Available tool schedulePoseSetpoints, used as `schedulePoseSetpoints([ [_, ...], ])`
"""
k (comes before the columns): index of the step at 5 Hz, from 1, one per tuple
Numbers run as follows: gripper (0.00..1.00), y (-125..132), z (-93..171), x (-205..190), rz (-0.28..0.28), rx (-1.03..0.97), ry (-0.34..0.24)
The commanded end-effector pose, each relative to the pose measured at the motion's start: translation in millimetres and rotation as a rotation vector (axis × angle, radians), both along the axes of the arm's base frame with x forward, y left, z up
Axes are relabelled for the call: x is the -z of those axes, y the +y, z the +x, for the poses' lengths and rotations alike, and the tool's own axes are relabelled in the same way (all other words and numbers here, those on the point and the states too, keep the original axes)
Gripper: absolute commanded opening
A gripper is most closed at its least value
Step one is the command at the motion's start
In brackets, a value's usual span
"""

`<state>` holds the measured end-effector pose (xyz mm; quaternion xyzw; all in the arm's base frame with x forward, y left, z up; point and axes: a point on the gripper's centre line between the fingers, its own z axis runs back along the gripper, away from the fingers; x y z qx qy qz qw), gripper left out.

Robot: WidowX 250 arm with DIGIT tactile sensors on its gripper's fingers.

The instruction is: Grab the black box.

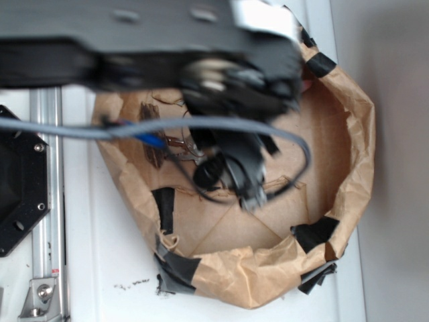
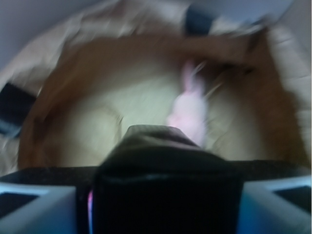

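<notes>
filling wrist view foreground: black box (image 2: 165, 180) | between claw (image 2: 165, 204) fingers, pinched | pink plush toy (image 2: 187, 114) beyond

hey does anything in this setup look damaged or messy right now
Yes. The brown paper wall ringing the work area is crumpled and patched with torn black tape strips. Dark pen-like marks are on the white table outside it. The wrist view is motion-blurred.
</notes>
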<state>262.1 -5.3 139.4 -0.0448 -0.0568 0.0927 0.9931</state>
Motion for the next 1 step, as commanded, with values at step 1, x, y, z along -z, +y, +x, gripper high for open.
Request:
schedulePoseSetpoints([
  [1,0.0,-13.0,13.2,-7.2,0.089,-0.005,-0.023],
])
